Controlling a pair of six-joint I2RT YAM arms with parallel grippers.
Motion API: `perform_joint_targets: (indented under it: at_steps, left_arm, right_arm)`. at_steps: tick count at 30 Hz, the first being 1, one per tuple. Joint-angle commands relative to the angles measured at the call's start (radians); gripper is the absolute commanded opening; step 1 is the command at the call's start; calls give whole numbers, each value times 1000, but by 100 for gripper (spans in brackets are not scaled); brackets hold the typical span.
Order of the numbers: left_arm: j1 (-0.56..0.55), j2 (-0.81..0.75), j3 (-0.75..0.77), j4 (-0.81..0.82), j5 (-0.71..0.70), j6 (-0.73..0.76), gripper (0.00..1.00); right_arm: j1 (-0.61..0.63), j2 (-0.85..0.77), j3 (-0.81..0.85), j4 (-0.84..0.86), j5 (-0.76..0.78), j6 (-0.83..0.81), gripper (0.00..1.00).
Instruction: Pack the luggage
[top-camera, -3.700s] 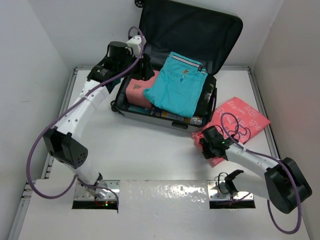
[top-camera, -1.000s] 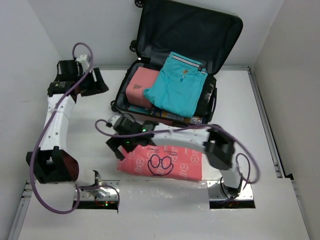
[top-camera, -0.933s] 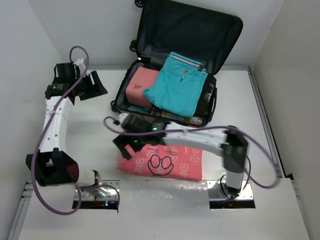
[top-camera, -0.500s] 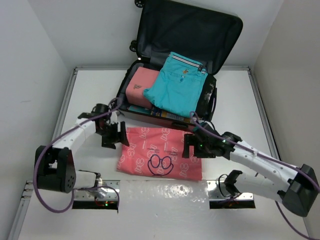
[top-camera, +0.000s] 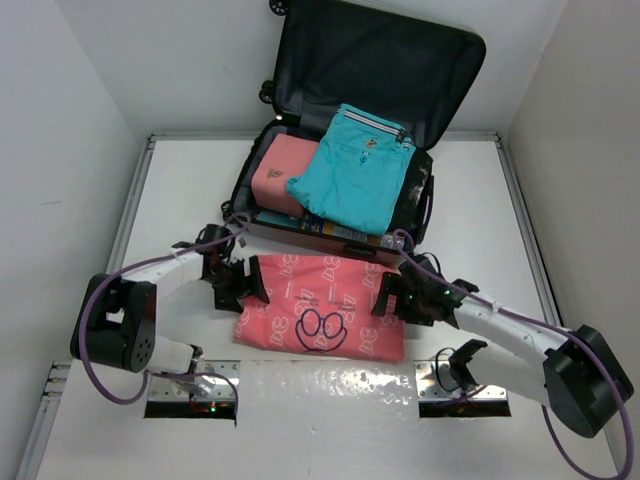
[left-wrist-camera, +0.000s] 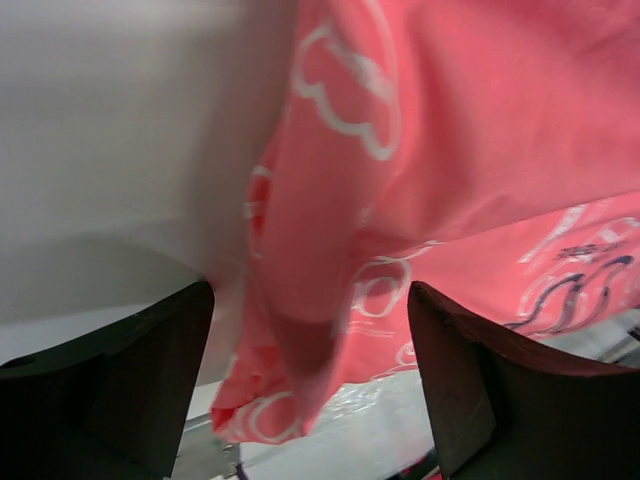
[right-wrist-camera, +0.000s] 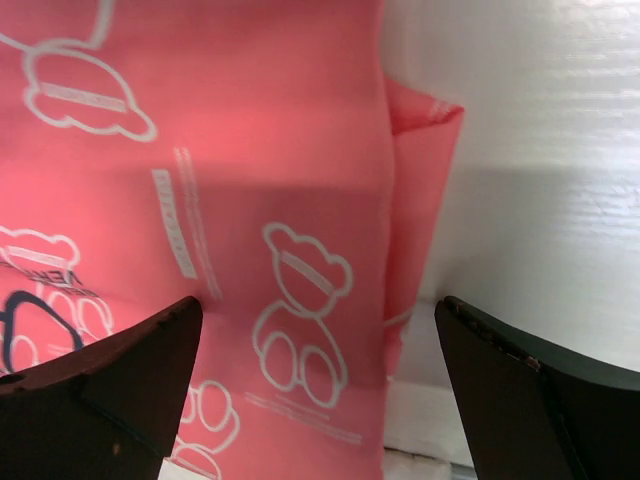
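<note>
My left hand (top-camera: 240, 285) and right hand (top-camera: 390, 298) both stood wide over the side edges of the pink cloth (top-camera: 320, 315), lower middle on the counter (top-camera: 480, 200), just below the open suitcase (top-camera: 380, 70) at upper centre. I judged the grasp was at hand: both must pinch those edges and lift together.

I can't read anything for sure: the white lettering printed on the pink cloth (right-wrist-camera: 220, 160) is too blurred.
</note>
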Motion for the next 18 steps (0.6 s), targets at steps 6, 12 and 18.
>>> perform_joint_targets:
  at_steps: [6,12,18]
  left_arm:
    - [-112,70,-58,241,59,-96,71]
    - [-113,220,-49,345,88,-120,58]
    - [-113,213,-30,379,112,-125,0]
  right_arm:
    - [0,44,-144,278,-77,46,88]
    - [0,76,-219,385,-109,111,55]
    - [-2,53,-215,383,-95,106,2]
